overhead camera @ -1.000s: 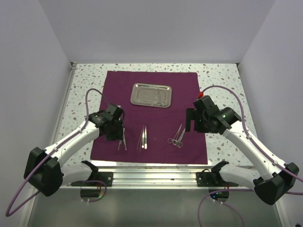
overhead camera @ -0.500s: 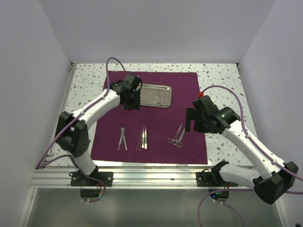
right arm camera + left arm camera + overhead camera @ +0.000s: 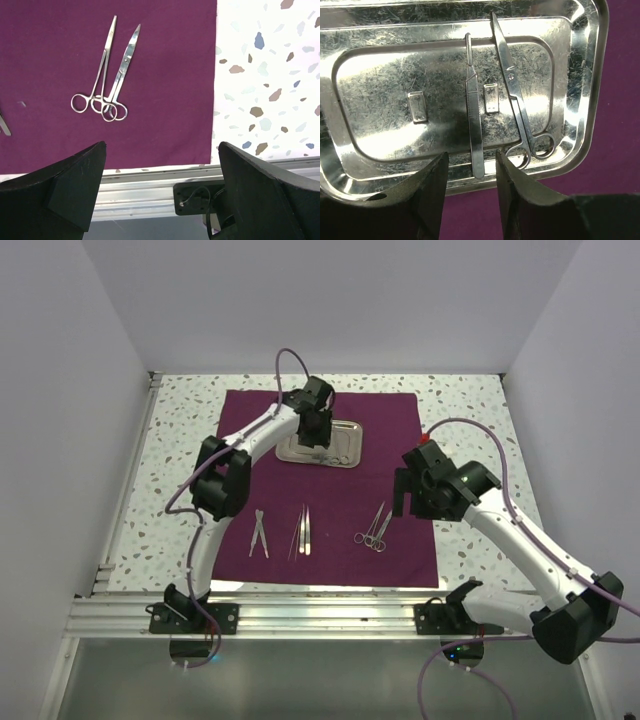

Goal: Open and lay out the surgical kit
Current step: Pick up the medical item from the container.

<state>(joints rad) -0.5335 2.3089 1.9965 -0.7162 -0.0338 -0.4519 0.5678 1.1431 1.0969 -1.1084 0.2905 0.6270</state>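
Observation:
The maroon cloth (image 3: 390,420) lies spread flat on the table. The steel tray (image 3: 288,452) sits at its far middle. My left gripper (image 3: 322,436) hovers over the tray, open. In the left wrist view the tray (image 3: 380,100) holds a flat steel handle (image 3: 474,110) and scissors (image 3: 520,105). The left gripper (image 3: 471,172) has its fingers either side of the handle's near end, not touching it. My right gripper (image 3: 403,498) is open and empty above the cloth's right edge. Ringed forceps (image 3: 102,70) and scissors (image 3: 122,65) lie ahead of the right gripper (image 3: 162,170).
Two sets of tweezers lie on the near part of the cloth, one at the left (image 3: 259,534) and one in the middle (image 3: 302,530). The ringed pair (image 3: 374,528) lies at the right. The speckled table (image 3: 470,410) is walled on three sides, with a metal rail (image 3: 320,605) at the near edge.
My left arm has swung from the near left of the cloth out to the tray, leaving tweezers on the cloth there. The right arm has hardly moved.

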